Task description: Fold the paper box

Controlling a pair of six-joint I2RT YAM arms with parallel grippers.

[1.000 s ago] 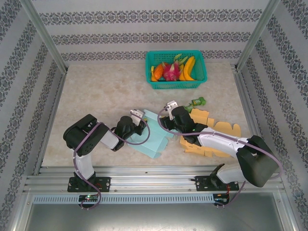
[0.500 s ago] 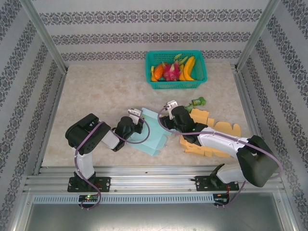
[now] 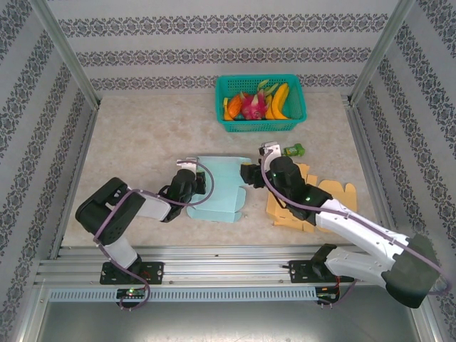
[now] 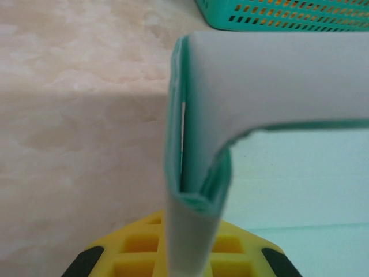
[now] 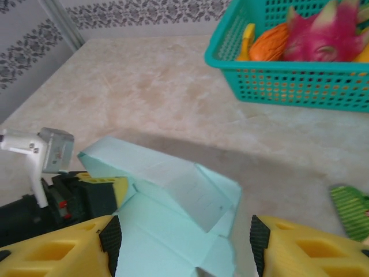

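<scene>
The pale teal paper box (image 3: 217, 191) lies partly folded on the table's middle, one wall raised. My left gripper (image 3: 194, 179) is shut on its left edge. In the left wrist view a doubled fold of the paper box (image 4: 196, 173) stands pinched between my yellow fingers (image 4: 132, 254). My right gripper (image 3: 248, 173) hangs open at the box's right side. From the right wrist, the paper box (image 5: 173, 190) sits ahead between the black pads (image 5: 110, 238) without touching them, and the left gripper (image 5: 86, 196) grips its far-left corner.
A teal basket (image 3: 260, 126) of fruit stands at the back. Flat orange-yellow cardboard sheets (image 3: 328, 194) lie right of the box under my right arm. A small green object (image 3: 293, 150) lies behind them. Metal frame posts line both sides.
The left gripper has closed on the box's edge and drawn it left, so the box now lies squarer and flatter. The right arm has lifted off the box.
</scene>
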